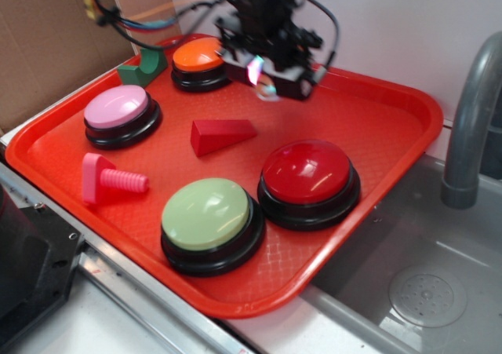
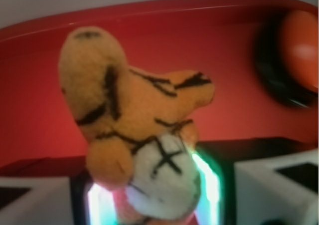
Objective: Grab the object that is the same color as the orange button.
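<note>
Hovering over the tray's (image 1: 376, 173) far side, just beside the orange button (image 1: 198, 56), your gripper (image 1: 271, 83) is closed on the tiger (image 2: 139, 135). Wrist view: tiger sits head-first between the fingers, body pointing outward. Grasp looks secure; lift straight up.

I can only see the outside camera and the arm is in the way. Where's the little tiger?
Observer: The wrist camera shows the plush tiger between the fingers of the pincer, its white face nearest the lens.
Operator: Is it squeezed tight?
Observer: I can't tell. Glowing gaps show on both sides of its head.
Operator: Which way is its body pointing?
Observer: Its striped body stretches away toward the tray rim.
</note>
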`<state>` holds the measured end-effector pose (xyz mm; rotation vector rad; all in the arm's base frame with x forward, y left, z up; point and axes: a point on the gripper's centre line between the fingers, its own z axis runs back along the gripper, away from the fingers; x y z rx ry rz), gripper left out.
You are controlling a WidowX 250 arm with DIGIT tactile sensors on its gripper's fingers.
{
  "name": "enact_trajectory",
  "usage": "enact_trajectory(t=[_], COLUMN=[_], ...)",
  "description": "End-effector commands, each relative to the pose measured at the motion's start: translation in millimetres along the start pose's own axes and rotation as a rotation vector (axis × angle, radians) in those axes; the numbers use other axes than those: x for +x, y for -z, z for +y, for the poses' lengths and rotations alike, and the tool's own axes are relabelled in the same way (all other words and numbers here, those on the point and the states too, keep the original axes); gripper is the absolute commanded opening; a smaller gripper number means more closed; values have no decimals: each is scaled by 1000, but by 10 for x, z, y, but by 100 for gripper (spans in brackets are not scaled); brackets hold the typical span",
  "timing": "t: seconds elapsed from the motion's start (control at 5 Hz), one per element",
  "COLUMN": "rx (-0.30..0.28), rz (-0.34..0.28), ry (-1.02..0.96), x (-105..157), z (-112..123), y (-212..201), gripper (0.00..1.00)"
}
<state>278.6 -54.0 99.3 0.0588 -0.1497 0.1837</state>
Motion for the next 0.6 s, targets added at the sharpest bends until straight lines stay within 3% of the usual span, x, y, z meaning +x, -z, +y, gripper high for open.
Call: enact_trajectory(t=[0.0,0.2,0.4], rx=[83,101,57], rz=[80,111,211], ry=[9,10,42], x=[-370,-540,-516], z=[538,680,710], y=[-1049,-1261,-1193], gripper=[0,0,0])
